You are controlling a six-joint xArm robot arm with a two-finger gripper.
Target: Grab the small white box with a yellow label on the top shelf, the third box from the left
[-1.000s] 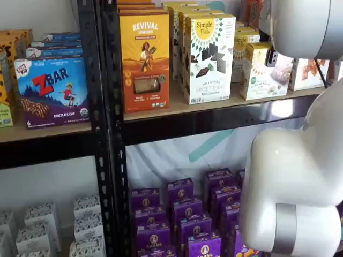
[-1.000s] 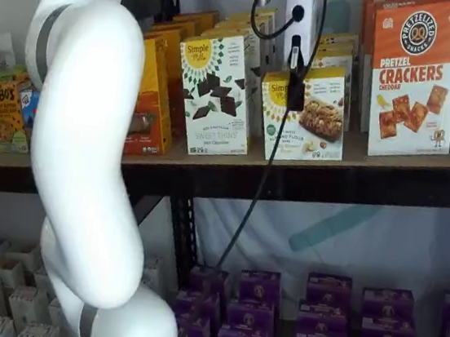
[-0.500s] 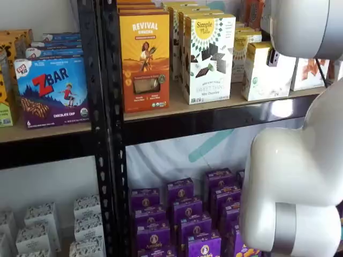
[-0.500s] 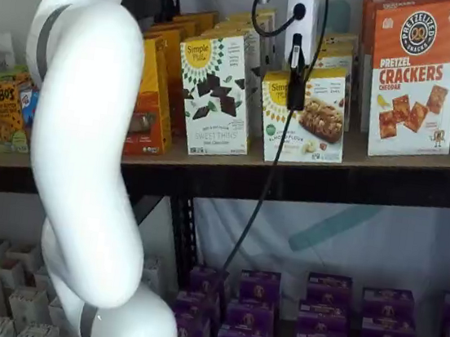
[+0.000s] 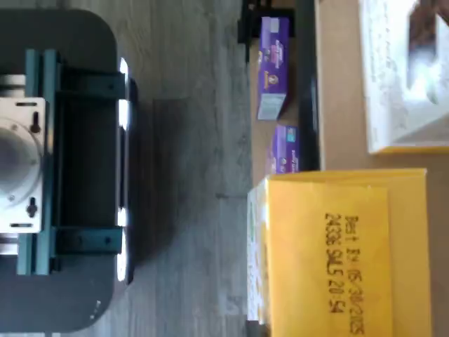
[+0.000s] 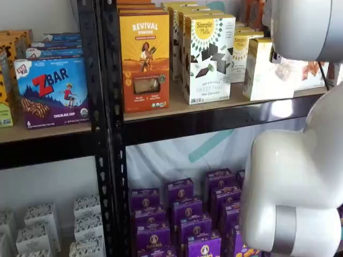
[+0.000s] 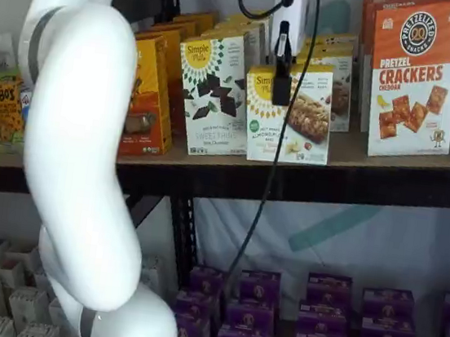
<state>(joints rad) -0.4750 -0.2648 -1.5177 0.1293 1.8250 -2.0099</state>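
Note:
The small white box (image 7: 290, 117) with the yellow sunburst label and yellow top edge stands at the front of the top shelf (image 7: 387, 184), pulled away from the row behind it. My gripper (image 7: 280, 89) comes down from above and is shut on the box's top; one black finger lies over its front face, with a cable beside it. In a shelf view the box (image 6: 263, 69) shows partly behind my white arm, above the shelf's black beam (image 6: 214, 120). The wrist view shows the box's yellow top (image 5: 351, 260) with a printed date.
A taller white box with chocolate squares (image 7: 215, 93) stands just left of it, and an orange-and-white cracker box (image 7: 413, 76) to the right. More like boxes stand behind (image 7: 336, 67). Purple boxes (image 7: 322, 312) fill the lower level. My white arm (image 7: 86, 160) stands in front.
The small white box has moved with my gripper, sliding forward out of its row and sideways toward the taller white box. The other boxes have not moved.

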